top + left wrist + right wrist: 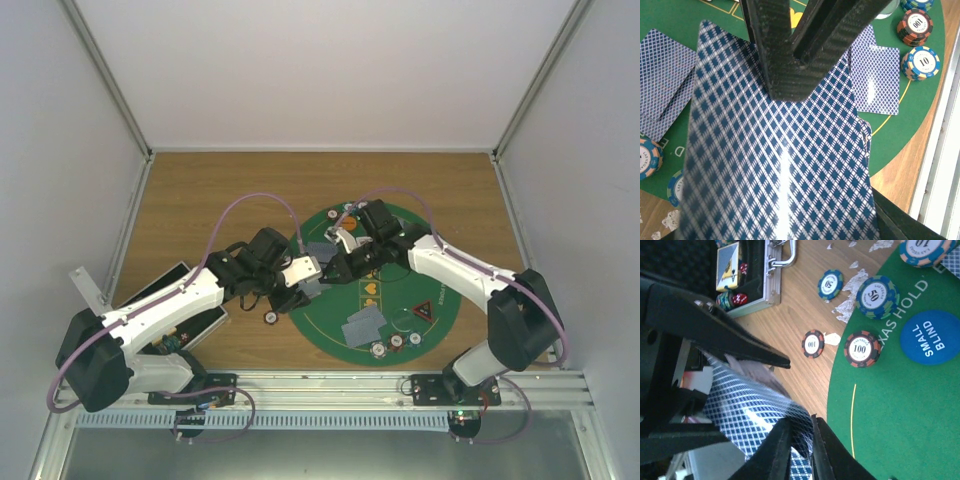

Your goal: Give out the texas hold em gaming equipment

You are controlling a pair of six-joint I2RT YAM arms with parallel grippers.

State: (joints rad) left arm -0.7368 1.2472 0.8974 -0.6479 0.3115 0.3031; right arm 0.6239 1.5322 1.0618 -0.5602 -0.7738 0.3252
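My left gripper (303, 272) is shut on a deck of blue-checked playing cards (780, 165), held above the left edge of the green mat (330, 322). The deck fills the left wrist view and hides most of my own fingers. My right gripper (801, 421) meets it from the right, its black fingers (790, 55) closed on the edge of the top card (760, 410). Face-down cards (362, 325) lie on the mat's near side, with three chips (397, 342) in front of them. A red-black triangle marker (424, 312) and a blue small-blind disc (930, 337) also lie on the mat.
The open black case (185, 305) sits on the wood at the left, beneath my left arm. Loose chips (813, 343) and scraps of white paper (847, 307) lie on the wood by the mat's edge. More chip stacks (916, 27) stand near the dealt cards (880, 80).
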